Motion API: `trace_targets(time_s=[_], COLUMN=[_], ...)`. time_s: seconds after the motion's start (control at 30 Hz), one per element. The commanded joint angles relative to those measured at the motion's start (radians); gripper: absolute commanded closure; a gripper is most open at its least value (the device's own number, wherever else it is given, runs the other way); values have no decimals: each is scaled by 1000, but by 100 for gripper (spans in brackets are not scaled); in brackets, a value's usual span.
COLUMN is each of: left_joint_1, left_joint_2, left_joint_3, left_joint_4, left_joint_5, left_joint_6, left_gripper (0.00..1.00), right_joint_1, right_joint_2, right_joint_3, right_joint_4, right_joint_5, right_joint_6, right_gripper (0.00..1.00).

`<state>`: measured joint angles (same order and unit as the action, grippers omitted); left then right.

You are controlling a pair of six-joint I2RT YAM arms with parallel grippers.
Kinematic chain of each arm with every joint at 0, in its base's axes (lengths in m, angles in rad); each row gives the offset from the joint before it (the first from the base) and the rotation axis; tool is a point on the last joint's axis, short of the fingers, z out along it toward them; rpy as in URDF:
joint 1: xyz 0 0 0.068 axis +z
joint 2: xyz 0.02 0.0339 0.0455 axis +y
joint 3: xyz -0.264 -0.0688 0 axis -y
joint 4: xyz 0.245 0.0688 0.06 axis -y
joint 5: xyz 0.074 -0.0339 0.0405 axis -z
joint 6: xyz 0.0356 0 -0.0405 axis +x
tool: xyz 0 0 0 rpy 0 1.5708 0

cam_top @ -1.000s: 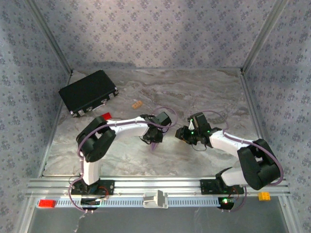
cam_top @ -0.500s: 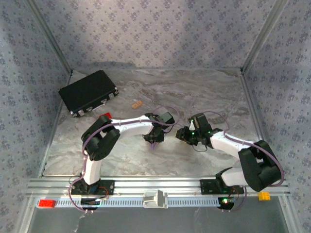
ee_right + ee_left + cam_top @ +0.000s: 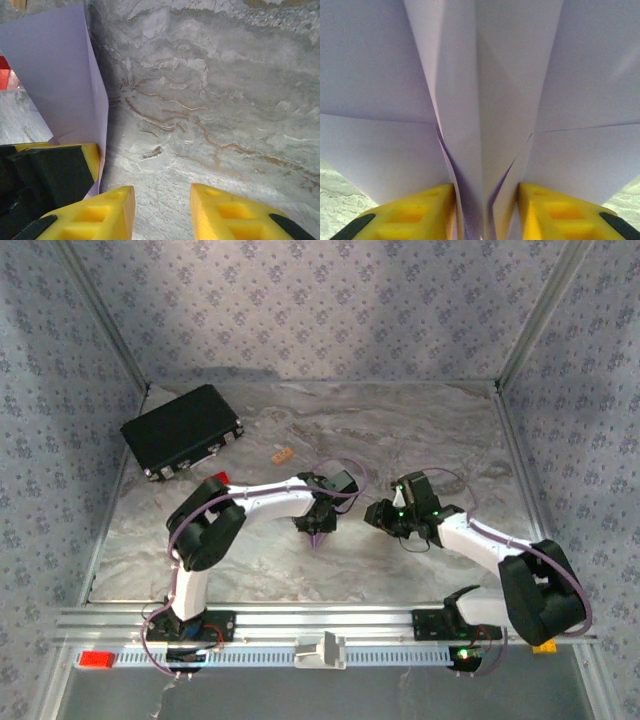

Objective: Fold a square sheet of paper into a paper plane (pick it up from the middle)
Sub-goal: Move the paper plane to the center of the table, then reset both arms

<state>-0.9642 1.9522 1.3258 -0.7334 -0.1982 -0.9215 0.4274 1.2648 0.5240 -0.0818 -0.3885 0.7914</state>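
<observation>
The left pincer is straddling the half-folded paper plane over the middle of the table. Its arm has been drawing its elbow inward, and whether it is clamping or loosening cannot be told. The right pincer is waiting released just beside, suggesting a regrip before the next crease.

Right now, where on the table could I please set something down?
Free: the table far right, between back wall and right arm; the near left corner. Crowded: the middle, with left hand, right hand and paper; far left, the black case.
</observation>
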Motion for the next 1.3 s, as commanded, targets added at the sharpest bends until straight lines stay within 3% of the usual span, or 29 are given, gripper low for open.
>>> trace_targets(time_s=[0.0, 0.23, 0.4, 0.6, 0.77, 0.83, 0.97, 1.07, 1.13, 1.27], left_joint_1=[1, -1, -11, -9, 30, 79, 240, 379, 476, 621], left_joint_2=[-45, -109, -189, -371, -556, -634, -770, -851, -886, -907], left_joint_3=[23, 12, -9, -118, -253, -315, -426, -497, -534, -596], left_joint_4=[-50, -50, -38, 22, 121, 162, 246, 305, 349, 464], left_joint_5=[8, 7, -11, -127, -263, -312, -325, -364, -396, -441], left_joint_6=[-25, -48, -59, -20, 108, 159, 273, 356, 406, 526], left_gripper=[62, 56, 55, 55, 46, 37, 22, 7, 1, 0], right_joint_1=[-10, -33, -55, -100, -115, -123, -152, -193, -230, -330], right_joint_2=[-36, -100, -203, -365, -508, -546, -566, -533, -487, -342], right_joint_3=[34, 48, 88, 133, 151, 143, 99, 8, -47, -87], right_joint_4=[-74, -126, -237, -370, -435, -418, -310, -133, 2, 170], right_joint_5=[15, 33, 111, 328, 571, 686, 828, 894, 877, 772], right_joint_6=[-39, -58, -111, -172, -238, -320, -466, -593, -667, -690], right_gripper=[64, 63, 62, 58, 42, 30, 24, 23, 23, 22])
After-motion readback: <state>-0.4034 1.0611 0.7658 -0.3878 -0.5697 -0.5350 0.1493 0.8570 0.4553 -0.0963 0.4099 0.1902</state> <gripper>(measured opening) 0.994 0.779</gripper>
